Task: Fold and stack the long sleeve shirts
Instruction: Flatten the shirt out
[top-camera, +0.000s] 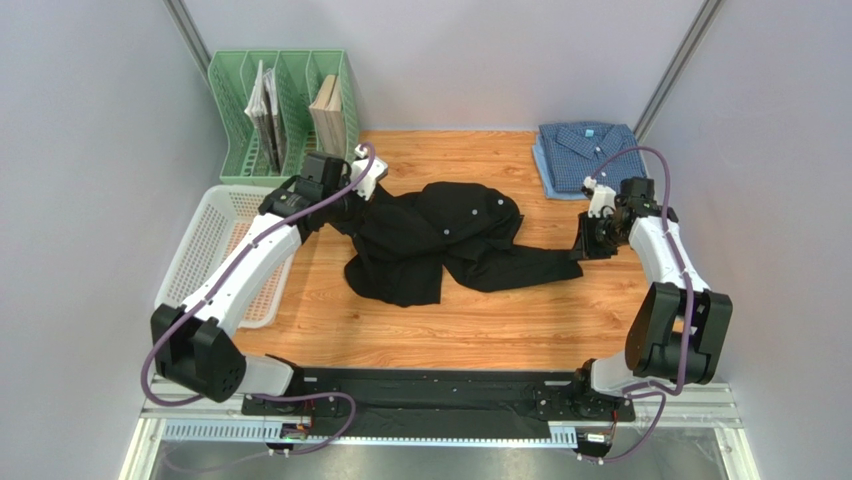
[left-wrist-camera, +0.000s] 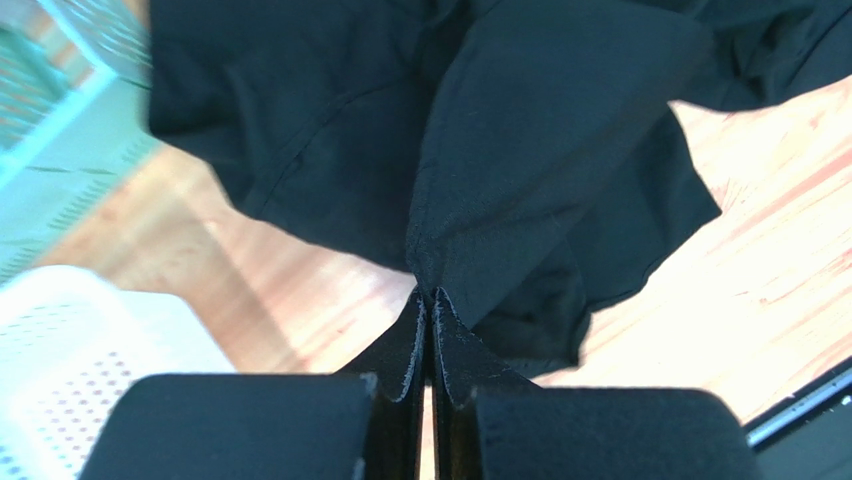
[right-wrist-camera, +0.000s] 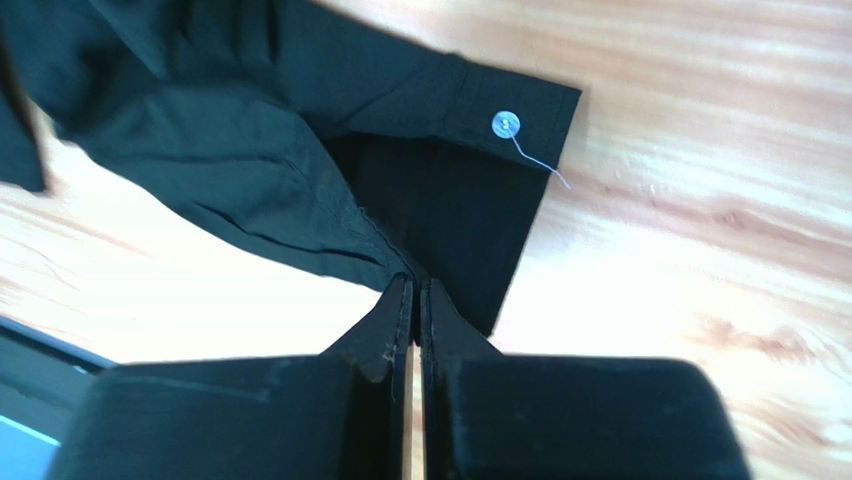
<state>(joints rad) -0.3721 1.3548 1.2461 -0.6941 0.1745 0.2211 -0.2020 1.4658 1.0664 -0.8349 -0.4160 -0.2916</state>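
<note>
Black shirt (top-camera: 440, 245) crumpled mid-worktop (top-camera: 480, 330); blue shirt (top-camera: 585, 155) folded at far right. Left fingers (left-wrist-camera: 405, 350) pinch its edge, right fingers (right-wrist-camera: 385, 330) pinch the sleeve cuff (right-wrist-camera: 500, 110). Pull apart evenly, low, to flatten.

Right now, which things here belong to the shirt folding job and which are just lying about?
Job: black shirt, pinched by the left tool and right tool; blue checked shirt, folded at the far right.
Lying about: green file rack with books; white basket at the left edge.
</note>
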